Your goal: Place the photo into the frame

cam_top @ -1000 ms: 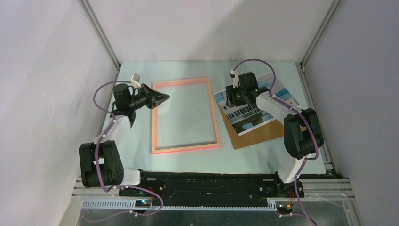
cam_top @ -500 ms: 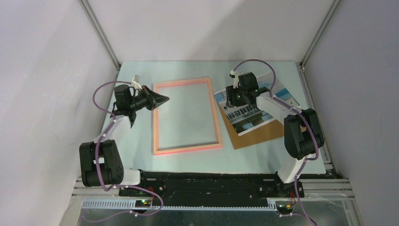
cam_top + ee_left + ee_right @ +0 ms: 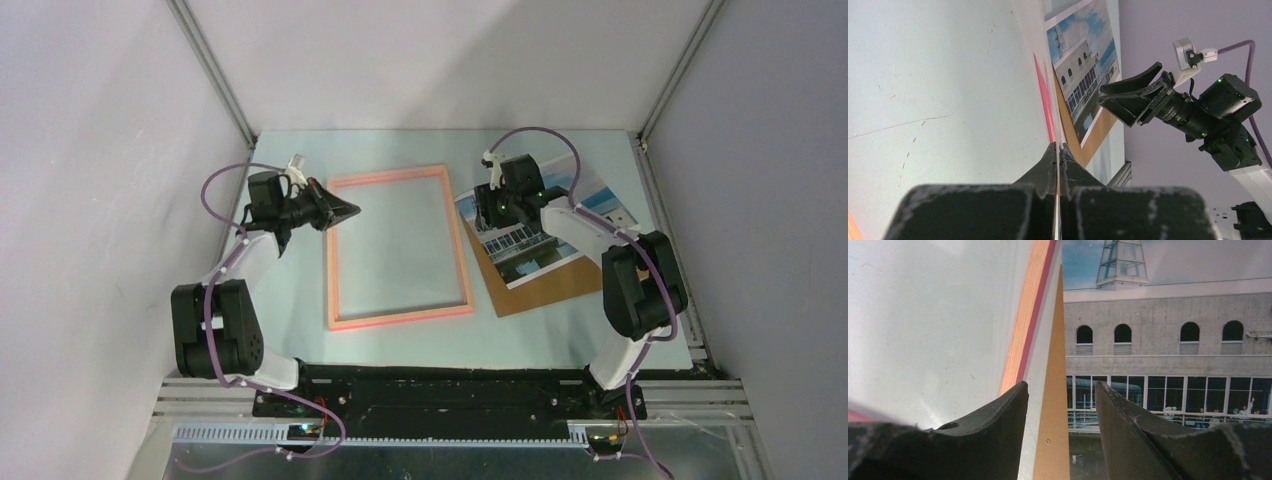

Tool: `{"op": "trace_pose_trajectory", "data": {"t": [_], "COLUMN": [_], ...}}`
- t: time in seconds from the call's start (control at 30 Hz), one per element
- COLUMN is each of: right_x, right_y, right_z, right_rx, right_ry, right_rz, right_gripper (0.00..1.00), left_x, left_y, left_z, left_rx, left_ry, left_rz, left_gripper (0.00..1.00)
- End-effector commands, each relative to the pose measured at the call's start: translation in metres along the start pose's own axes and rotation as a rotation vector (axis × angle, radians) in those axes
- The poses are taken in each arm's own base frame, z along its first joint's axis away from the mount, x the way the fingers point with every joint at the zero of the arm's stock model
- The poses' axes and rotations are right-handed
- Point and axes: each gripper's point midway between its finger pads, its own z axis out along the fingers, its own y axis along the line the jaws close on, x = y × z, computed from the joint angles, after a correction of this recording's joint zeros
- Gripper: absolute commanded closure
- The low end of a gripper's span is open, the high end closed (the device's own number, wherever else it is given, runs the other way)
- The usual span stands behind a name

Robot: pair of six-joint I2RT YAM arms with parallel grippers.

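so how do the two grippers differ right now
The left gripper is shut; the right gripper is open. The left is by the frame's left side; the right is at the photo's left edge, over the brown board. Both hold nothing.

photo [image 3: 1158, 340]: glossy paper print. frame [image 3: 398, 316]: smooth salmon-pink border, clear shiny pane. backing board [image 3: 545, 290]: matt brown, cardboard-like. counter [image 3: 400, 345]: pale, smooth, fine scratches. right claw [image 3: 1062, 386]: matt black plastic, scuffed edges.

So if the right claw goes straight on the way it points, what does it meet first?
Probably the edge of the photo on the brown backing board; the open right claw straddles it, height unclear.
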Motion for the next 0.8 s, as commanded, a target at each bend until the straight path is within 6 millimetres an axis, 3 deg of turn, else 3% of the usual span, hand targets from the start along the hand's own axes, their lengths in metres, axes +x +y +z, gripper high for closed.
{"op": "trace_pose_trajectory", "data": {"t": [0.0,0.77], "right_x": [-0.007,0.008], "right_y": [0.010,0.040], "right_z": [0.006,0.053], "right_rx": [-0.024,-0.139], "right_ry": [-0.035,0.084], "right_rz": [-0.030,0.033], "right_gripper": [0.44,0.48], "left_x": [-0.011,-0.012], "left_y": [-0.015,-0.007], "left_z": [0.001,0.015], "left_rx": [0.029,0.012], "left_ry": [-0.007,0.069], "left_rz": [0.101,0.206], "left_gripper": [1.00,1.00]}}
